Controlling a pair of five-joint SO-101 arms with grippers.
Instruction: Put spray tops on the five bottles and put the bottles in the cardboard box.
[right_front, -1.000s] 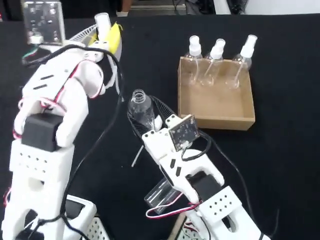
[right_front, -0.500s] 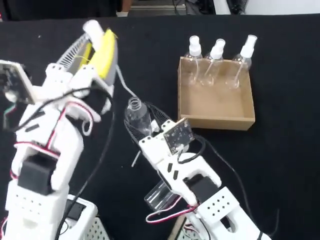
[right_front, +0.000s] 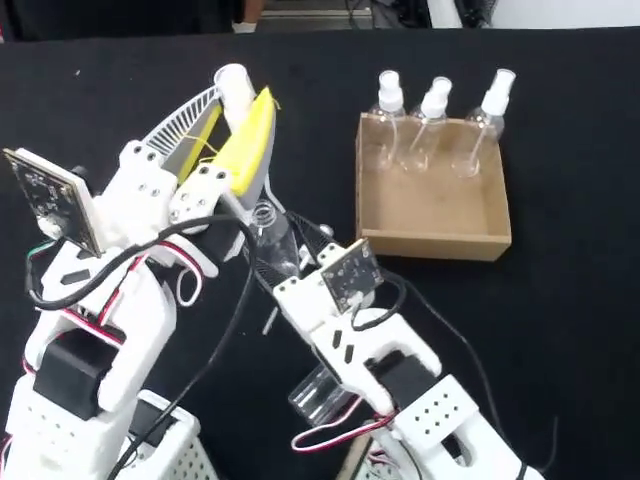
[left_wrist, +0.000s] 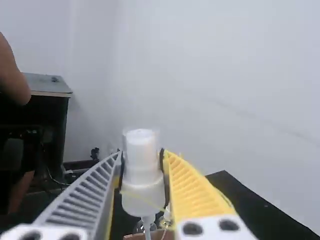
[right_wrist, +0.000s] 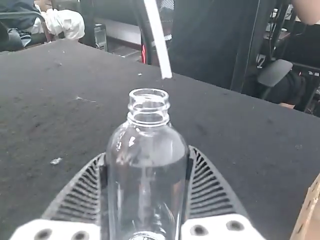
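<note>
Spray top in left hand, tube near open bottle (in right hand)

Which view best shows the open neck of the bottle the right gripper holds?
The right wrist view: the bottle stands upright in the right gripper, its uncapped neck unobstructed. The high view looks down on it, body partly hidden. The left wrist view shows the spray top instead.

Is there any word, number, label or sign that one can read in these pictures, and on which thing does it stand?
No text can be read.
Cardboard box: plain walls, no print.
Open bottle: clear, no label.
Spray top: plain white, no mark.
Right arm's camera board: any marks are too small to read.
</note>
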